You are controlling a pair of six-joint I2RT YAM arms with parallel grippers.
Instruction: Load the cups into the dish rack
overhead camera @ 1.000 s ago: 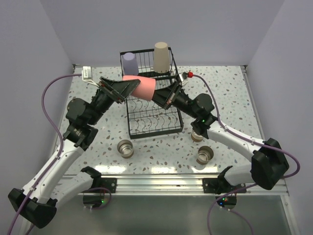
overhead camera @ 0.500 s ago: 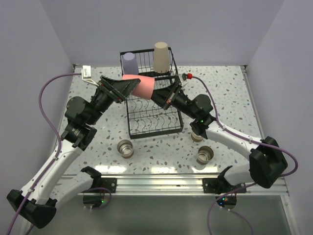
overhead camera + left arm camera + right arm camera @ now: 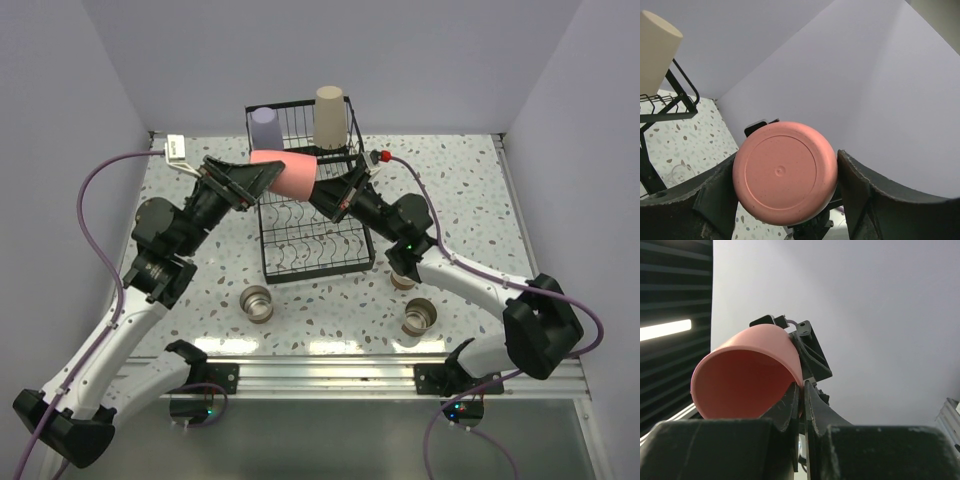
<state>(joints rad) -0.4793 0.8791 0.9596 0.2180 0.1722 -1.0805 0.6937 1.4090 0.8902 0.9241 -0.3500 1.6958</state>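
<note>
**Red-pink cup [image 3: 292, 176] slung sideways between two tools, over the rack**

The right tool [image 3: 801, 390] is pinched on the cup's rim, one finger inside the mouth and one outside. The left tool [image 3: 787, 170] straddles the base end with its fingers spread to either side, and I cannot tell whether they press. Well below both tools sits the dish rack [image 3: 318, 274]. That rim pinch looks thin to me. If the left side lets go, the cup could swing down or slip out and clatter onto the wires.
</note>
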